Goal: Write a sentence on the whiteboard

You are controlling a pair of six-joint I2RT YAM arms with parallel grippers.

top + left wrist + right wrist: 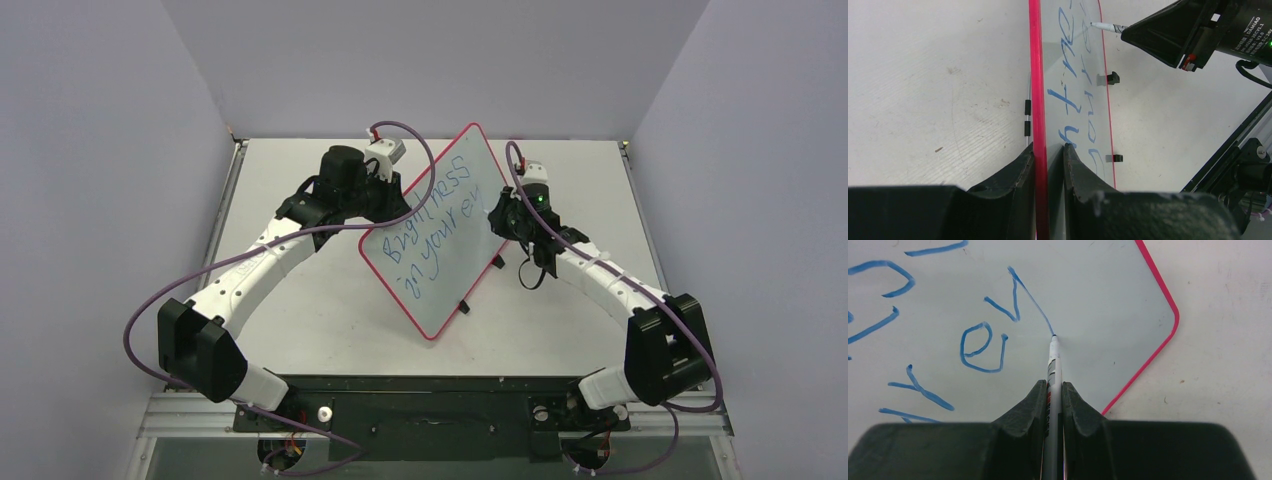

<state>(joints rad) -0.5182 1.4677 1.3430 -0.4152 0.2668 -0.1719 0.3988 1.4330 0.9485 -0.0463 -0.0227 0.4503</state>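
Observation:
The whiteboard, white with a red-pink rim, stands tilted on the table between the arms. My left gripper is shut on its rim at the board's left edge. Blue writing reads "Brightness" and "in your ey" in two lines. My right gripper is shut on a white marker. The marker's tip touches the board at the end of the "y" stroke. The right gripper is at the board's right side in the top view, and the marker also shows in the left wrist view.
Small black clips sit on the board's lower edge, resting on the white table. Purple cables loop beside both arms. Grey walls close in the table on three sides.

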